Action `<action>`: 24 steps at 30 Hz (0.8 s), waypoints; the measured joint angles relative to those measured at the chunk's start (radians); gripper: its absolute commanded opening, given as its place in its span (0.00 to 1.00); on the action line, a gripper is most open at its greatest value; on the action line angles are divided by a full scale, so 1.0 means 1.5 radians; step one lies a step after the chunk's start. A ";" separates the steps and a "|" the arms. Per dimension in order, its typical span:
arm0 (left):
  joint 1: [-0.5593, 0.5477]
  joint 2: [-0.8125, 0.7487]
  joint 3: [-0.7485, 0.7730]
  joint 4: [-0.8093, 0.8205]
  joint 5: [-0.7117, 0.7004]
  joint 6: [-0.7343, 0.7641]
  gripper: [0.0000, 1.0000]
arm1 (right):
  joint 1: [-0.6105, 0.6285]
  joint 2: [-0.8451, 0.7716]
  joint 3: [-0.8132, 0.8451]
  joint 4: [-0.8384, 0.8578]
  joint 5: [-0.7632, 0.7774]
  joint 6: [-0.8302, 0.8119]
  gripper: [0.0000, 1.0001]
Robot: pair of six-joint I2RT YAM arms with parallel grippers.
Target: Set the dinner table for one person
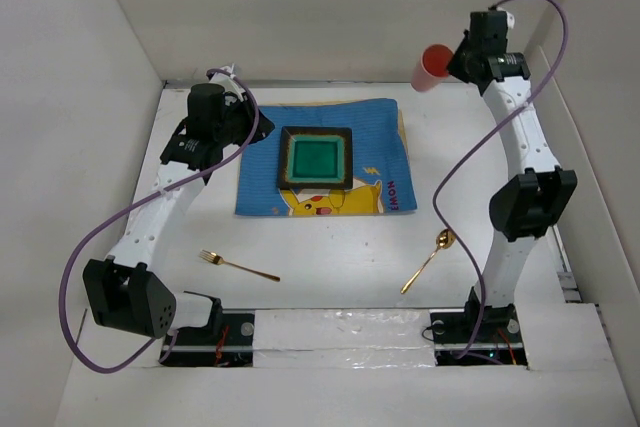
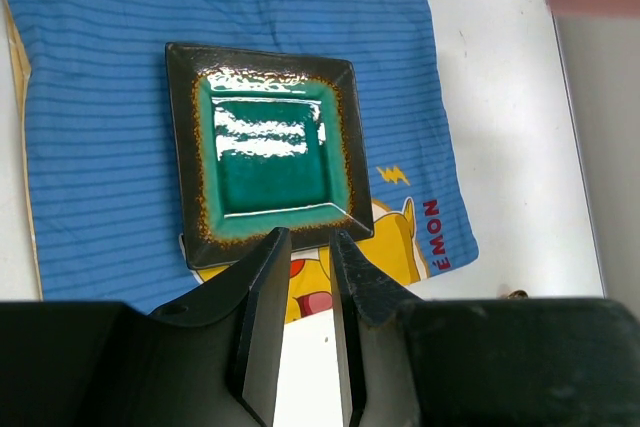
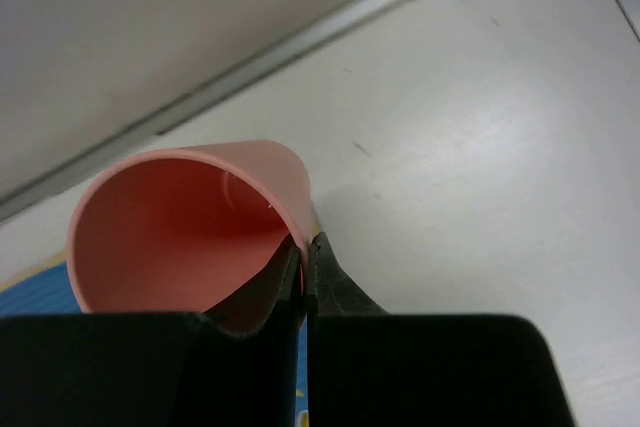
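The white dinner table (image 1: 330, 247) carries a blue striped mat (image 1: 375, 137) with a yellow cartoon print. A square green plate with a dark rim (image 1: 316, 158) sits on the mat; it also shows in the left wrist view (image 2: 270, 147). A gold fork (image 1: 238, 266) lies at the front left and a gold spoon (image 1: 428, 259) at the front right. My left gripper (image 1: 240, 119) hovers over the mat's left side, slightly open and empty (image 2: 310, 237). My right gripper (image 1: 455, 62) is shut on the wall of a pink-red cup (image 1: 432, 67), held in the air at the back right (image 3: 305, 242).
White walls close in the table at the back and on both sides. The held cup (image 3: 190, 227) tilts with its mouth toward the right wrist camera, above bare tabletop (image 3: 480, 147) near the back wall. Purple cables loop from both arms.
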 measured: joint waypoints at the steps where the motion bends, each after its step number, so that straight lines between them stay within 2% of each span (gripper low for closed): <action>1: 0.000 0.000 0.000 0.000 0.000 0.000 0.20 | 0.017 0.004 0.033 -0.001 -0.001 -0.005 0.00; 9: 0.000 0.000 0.000 -0.001 0.000 0.000 0.20 | 0.110 0.145 0.224 -0.044 -0.014 -0.026 0.00; 16: 0.000 0.000 0.000 -0.001 -0.002 0.000 0.20 | 0.128 0.256 0.231 -0.100 -0.017 -0.032 0.00; 24: 0.000 0.000 0.000 -0.001 -0.005 0.000 0.20 | 0.135 0.270 0.231 -0.108 -0.012 -0.032 0.00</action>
